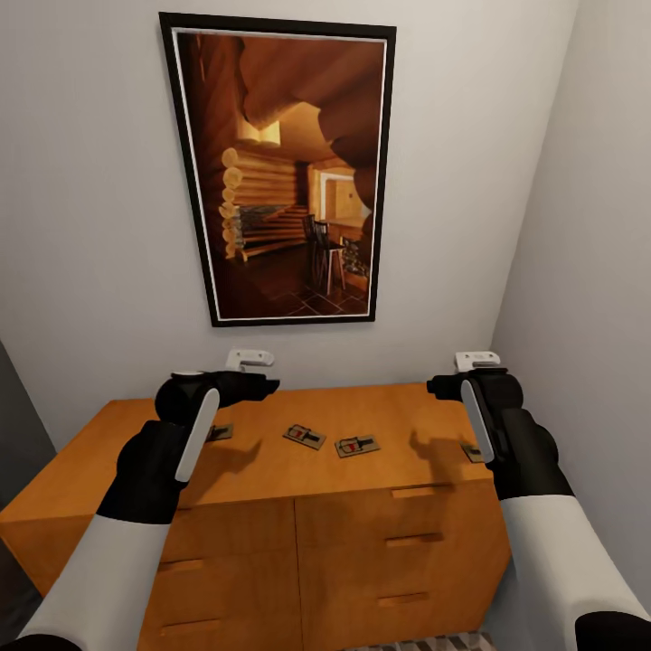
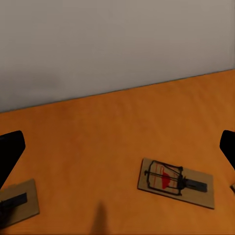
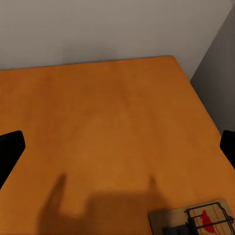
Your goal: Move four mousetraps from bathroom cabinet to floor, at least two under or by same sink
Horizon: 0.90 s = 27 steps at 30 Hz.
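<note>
The orange-brown cabinet (image 1: 271, 479) stands against the wall with mousetraps lying flat on its top. Two mousetraps (image 1: 305, 437) (image 1: 357, 445) lie in the open near the middle. A third mousetrap (image 1: 220, 432) peeks out beside my left arm, and a fourth (image 1: 472, 452) is partly hidden by my right arm. My left gripper (image 1: 262, 387) hovers open and empty above the top, with one mousetrap (image 2: 176, 182) ahead of it and another (image 2: 17, 203) by one finger (image 2: 10, 149). My right gripper (image 1: 438, 387) is also open and empty, above a mousetrap (image 3: 196, 220).
A large framed picture (image 1: 280, 172) hangs on the wall behind the cabinet. The side wall (image 1: 588, 271) runs close along the cabinet's right end. Drawer fronts with bar handles (image 1: 411, 538) face me. A strip of patterned floor (image 1: 434, 644) shows below.
</note>
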### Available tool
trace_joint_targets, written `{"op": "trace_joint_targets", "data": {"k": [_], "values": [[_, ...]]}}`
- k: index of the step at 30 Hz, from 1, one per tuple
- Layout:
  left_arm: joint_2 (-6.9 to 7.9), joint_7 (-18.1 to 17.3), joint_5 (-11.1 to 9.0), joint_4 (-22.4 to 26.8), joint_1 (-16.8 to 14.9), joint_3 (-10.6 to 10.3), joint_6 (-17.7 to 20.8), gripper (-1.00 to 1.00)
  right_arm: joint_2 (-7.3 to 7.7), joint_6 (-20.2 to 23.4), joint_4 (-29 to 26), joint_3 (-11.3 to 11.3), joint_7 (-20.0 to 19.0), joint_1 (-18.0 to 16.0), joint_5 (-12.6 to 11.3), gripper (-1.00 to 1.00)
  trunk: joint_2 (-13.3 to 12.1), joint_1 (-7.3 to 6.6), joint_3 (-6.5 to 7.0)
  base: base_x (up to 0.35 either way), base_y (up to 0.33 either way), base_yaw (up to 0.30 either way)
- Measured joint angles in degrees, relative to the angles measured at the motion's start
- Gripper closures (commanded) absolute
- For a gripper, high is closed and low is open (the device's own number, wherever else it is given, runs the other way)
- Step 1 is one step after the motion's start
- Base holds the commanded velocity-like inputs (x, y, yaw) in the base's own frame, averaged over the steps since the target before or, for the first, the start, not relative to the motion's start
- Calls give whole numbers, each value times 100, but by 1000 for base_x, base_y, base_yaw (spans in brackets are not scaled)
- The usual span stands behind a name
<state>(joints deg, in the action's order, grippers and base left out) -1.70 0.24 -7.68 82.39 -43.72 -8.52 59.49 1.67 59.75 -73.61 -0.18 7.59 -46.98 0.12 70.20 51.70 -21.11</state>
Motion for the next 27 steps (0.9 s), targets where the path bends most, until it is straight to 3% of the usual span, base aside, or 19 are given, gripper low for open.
{"op": "trace_joint_targets", "data": {"k": [5,8,14,18,22,27], "values": [[4,4,6,-118,0,5,-3,-100,-1,0,0,30,-4,1,3,-100,0,0,0,0,0,0],[22,6,14,-218,0,18,-5,-100,-7,-3,-1,162,-10,1,8,-100,0,0,0,0,0,0],[137,7,26,-339,-1,184,-1,-100,-19,-3,9,746,-16,1,-21,-100,0,0,0,0,0,0],[307,9,30,-372,-1,468,3,-100,-46,-2,47,1321,-53,2,-62,-100,0,0,0,0,0,0],[524,8,11,-386,-1,697,4,-100,-177,-1,90,1810,-175,1,-117,-100,0,0,0,0,0,0],[741,5,-15,-387,-1,802,5,-100,-312,0,114,2076,-403,1,-179,-100,0,0,0,0,0,0]]}}
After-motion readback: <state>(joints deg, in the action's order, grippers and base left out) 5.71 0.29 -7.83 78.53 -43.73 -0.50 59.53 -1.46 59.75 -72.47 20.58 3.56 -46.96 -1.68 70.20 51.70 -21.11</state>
